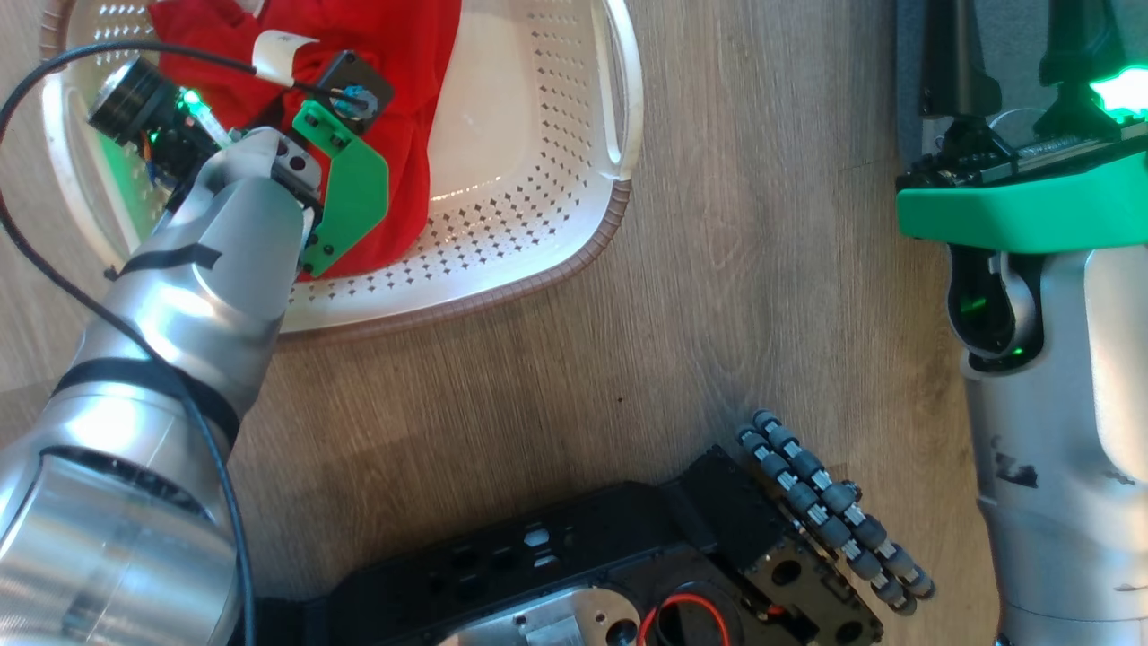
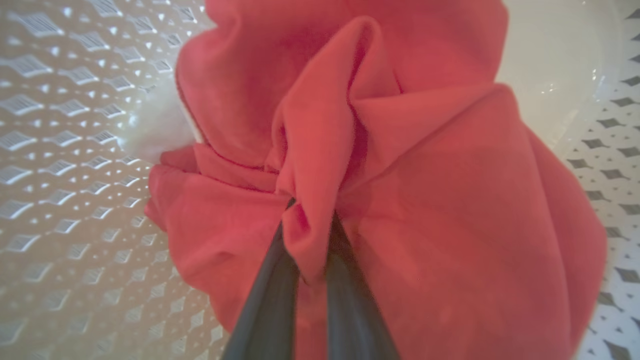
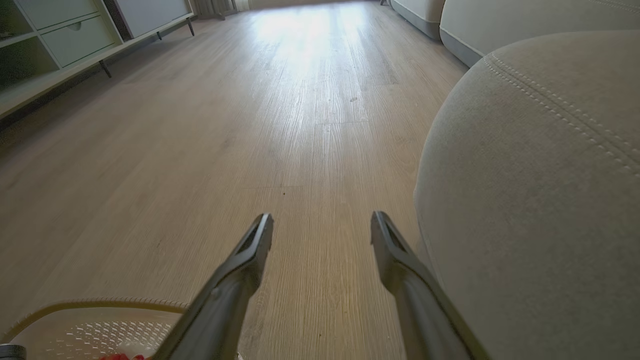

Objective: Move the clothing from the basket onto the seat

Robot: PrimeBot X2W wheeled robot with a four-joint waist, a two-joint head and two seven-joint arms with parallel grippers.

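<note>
Nearest to us is our own silver left forearm (image 1: 206, 269), reaching from the near left into the basket. Beneath everything runs the pale wood floor (image 1: 717, 314), and on the right rises the seat (image 3: 540, 200), a broad grey cushion with a rounded edge and a double line of pale stitching. Nothing red lies on the part of it that we can see. The basket (image 1: 574, 260) stands on the floor at the far left, well apart from the seat. The clothing (image 1: 395, 90) is bunched in the left part of the basket, leaving its right part bare. Our left gripper (image 2: 311, 220) is pinching a raised fold of the red cloth between its dark fingers. Our right gripper (image 3: 321, 220) hangs above the floor just beside the seat, its fingers spread wide and holding nothing.
</note>
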